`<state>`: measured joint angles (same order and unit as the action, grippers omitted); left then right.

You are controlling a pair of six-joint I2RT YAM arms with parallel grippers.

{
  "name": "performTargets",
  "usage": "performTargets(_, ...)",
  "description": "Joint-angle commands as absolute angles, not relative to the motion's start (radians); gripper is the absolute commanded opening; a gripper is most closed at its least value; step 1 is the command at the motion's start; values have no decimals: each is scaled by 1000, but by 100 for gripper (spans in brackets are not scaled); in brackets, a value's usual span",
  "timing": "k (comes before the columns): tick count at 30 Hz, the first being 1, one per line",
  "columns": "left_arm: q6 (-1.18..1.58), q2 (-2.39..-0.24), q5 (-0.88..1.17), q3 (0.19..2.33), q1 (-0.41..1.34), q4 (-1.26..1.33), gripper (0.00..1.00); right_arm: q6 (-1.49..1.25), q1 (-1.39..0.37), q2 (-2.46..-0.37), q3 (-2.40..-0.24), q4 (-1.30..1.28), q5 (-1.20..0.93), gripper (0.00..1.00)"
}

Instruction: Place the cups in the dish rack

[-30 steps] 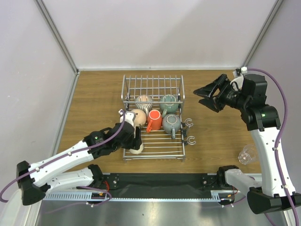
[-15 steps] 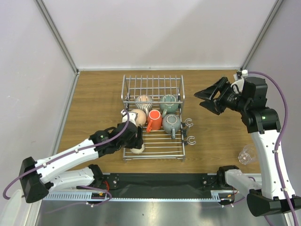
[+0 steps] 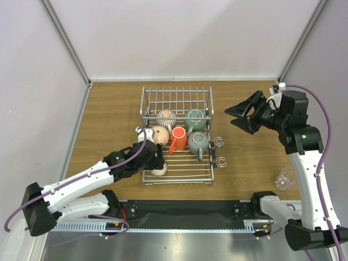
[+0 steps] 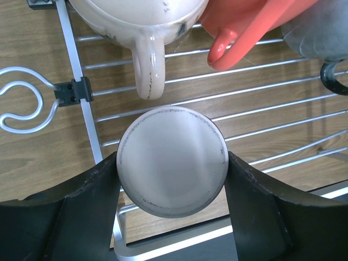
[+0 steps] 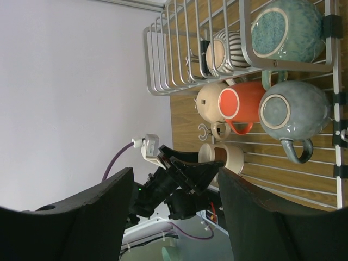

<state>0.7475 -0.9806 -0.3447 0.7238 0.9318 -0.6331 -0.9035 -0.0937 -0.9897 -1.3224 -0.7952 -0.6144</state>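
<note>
A beige cup [image 4: 171, 161], seemingly glazed ceramic, is held upside down at the front left corner of the dish rack [image 3: 176, 88], clamped at its sides by the left gripper [image 3: 154, 161]. It is judged stiff, slippery and breakable, best gripped across the wall. The right gripper [image 3: 231, 115] is held with fingers spread apart, well right of the rack

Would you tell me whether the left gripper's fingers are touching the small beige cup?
Touching: the left wrist view shows both left fingers pressed against the sides of the beige cup.
</note>
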Motion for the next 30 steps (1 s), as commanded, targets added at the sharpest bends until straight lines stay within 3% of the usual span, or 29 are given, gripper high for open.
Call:
performTargets(1,785,-985,-334,698,917,-672,0,-891,-84,-974,-1322,-776,-652,69)
performTargets(6,779,-989,-348,710,917,-687,1,-884,-75,-971,-1318,-782,-657,69)
performTargets(11,792,-994,-327,716,917,-713,32,-877,-63,-973,-1316,-782,-667,69)
performTargets(14,790,-982,-301,707,917,-707,46,-876,-51,-968,-1299,-782,-676,69)
performTargets(23,785,-956,-275,715,917,-727,69,-884,-34,-968,-1285,-765,-703,69)
performTargets(30,756,-942,-247,729,917,-719,80,-879,-29,-968,-1278,-765,-704,69)
